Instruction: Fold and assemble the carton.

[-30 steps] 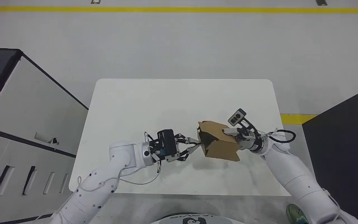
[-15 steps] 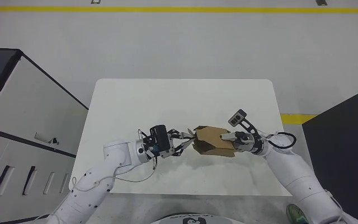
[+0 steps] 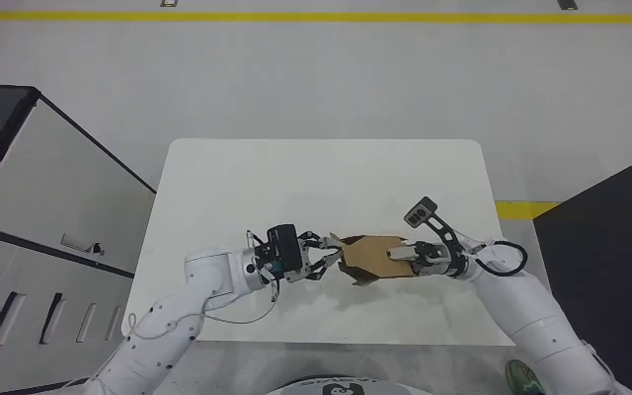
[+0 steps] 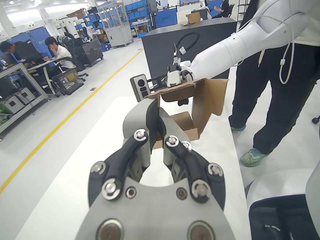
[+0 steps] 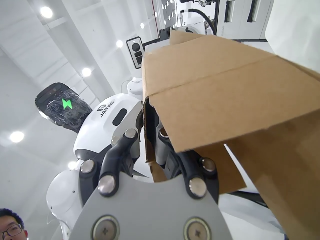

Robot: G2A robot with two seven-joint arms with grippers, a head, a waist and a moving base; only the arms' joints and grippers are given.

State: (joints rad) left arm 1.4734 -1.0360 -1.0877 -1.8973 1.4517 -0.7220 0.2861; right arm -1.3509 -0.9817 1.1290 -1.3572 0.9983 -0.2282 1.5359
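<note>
L end effector (image 3: 333, 260) + R end effector (image 3: 396, 255) gripping part-flattened brown carton (image 3: 370, 254)

Brown carton (image 3: 373, 255) — partly folded, flaps open, near front of table (image 3: 296, 178)

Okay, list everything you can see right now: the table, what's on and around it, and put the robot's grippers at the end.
carton: one, brown, over the table between the two grippers, end flaps open
table: one, white, middle of the floor
grey cabinet: one, grey, beside the table on the left arm's side
black cabinet: one, black, on the right arm's side
floor line: one, yellow, beyond the table's far edge
left gripper: one, grey and black, shut on one carton end
right gripper: one, grey and black, shut on the other end
</note>
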